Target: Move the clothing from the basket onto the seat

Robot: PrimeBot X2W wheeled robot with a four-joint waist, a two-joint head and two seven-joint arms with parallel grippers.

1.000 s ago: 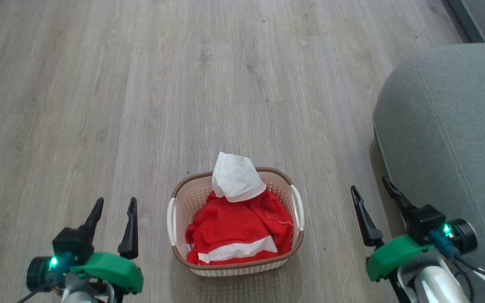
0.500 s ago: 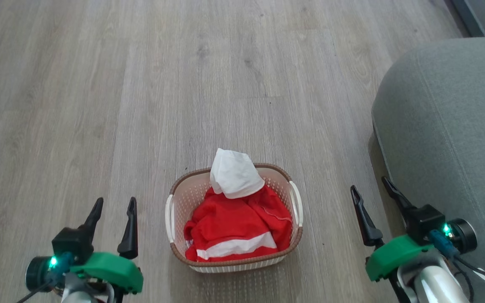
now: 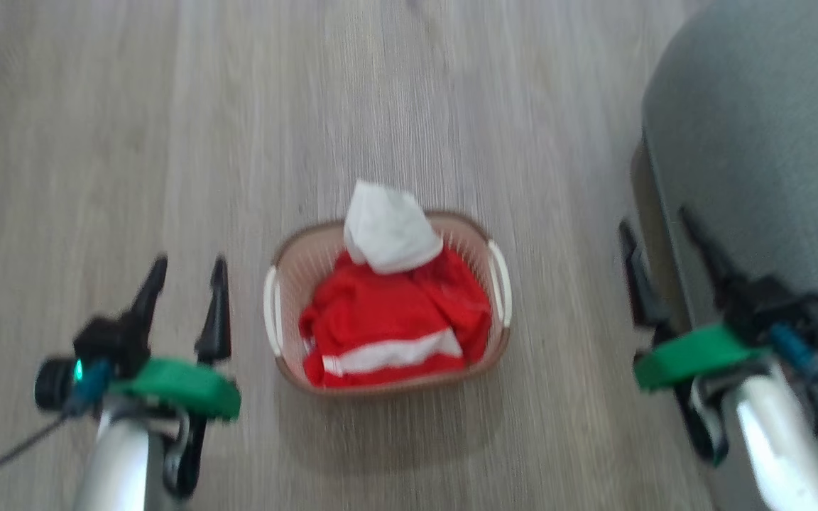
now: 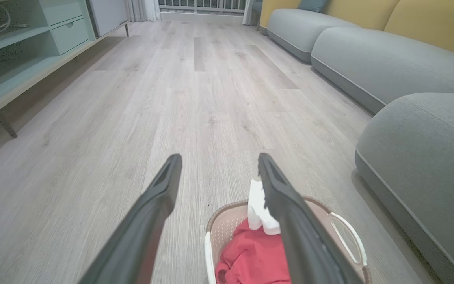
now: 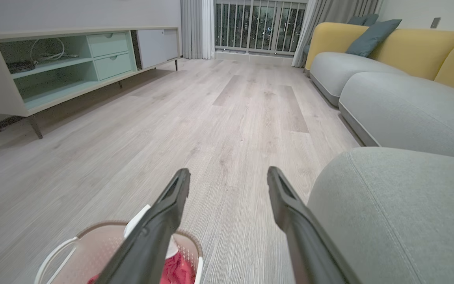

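The cream basket [image 3: 273,323] with a brown rim sits on the wood floor, low in the middle of the blurred head view. The clothing [image 3: 388,316] fills it: red fabric with a broad white stripe, and a white piece [image 3: 388,227] poking over the far rim. The grey-green seat [image 3: 764,156] rises at the right. My left gripper [image 3: 187,264] is open and empty, left of the basket. My right gripper [image 3: 657,220] is open and empty between basket and seat. Both wrist views show the basket [image 4: 227,225] [image 5: 93,236] low beside open fingers, with the seat [image 5: 392,213] on the right.
A long grey sofa [image 5: 400,102] with yellow backs [image 5: 416,43] runs along the right. A pale green and cream shelf unit [image 5: 53,67] on thin legs stands at the left. Curtains and a railing [image 5: 258,27] close the far end. Wood floor [image 4: 195,98] lies ahead.
The whole head view has shifted and blurred, so the camera has moved; basket and both grippers now sit higher in the picture. The clothing lies as before and both grippers stay open.
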